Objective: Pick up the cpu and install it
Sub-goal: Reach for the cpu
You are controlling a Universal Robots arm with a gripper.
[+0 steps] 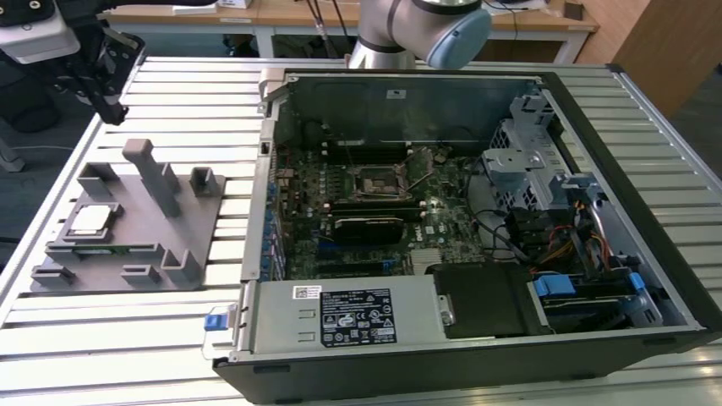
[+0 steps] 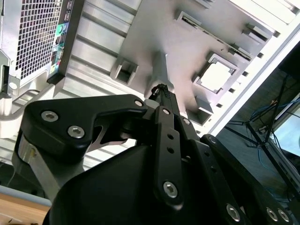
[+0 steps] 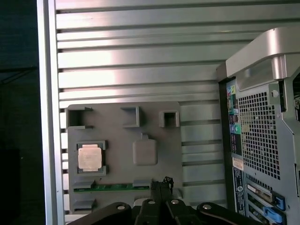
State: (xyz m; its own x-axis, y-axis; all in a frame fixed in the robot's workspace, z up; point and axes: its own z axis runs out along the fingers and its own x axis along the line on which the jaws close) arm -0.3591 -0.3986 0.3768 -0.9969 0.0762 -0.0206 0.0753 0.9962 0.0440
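The cpu (image 1: pixel 93 219), a small square chip with a pale silvery top, lies in a recess of the grey holder block (image 1: pixel 181 245) on the exterior view's left. Both wrist views show the cpu (image 2: pixel 216 76) (image 3: pixel 89 156) from above. My gripper (image 1: pixel 113 112) hangs high over the grey holder block. Its black fingers meet at the tip (image 3: pixel 165 181) (image 2: pixel 160 89), shut and holding nothing. The motherboard's square socket (image 1: pixel 378 180) sits inside the open computer case (image 1: pixel 587 110).
The holder block (image 3: pixel 154 117) carries upright posts (image 1: pixel 152 173) and a green memory stick (image 3: pixel 112 187) along one edge. The case's rear panel (image 3: pixel 258 136) stands close beside the block. The slatted metal table (image 1: pixel 135 338) ends just past the block.
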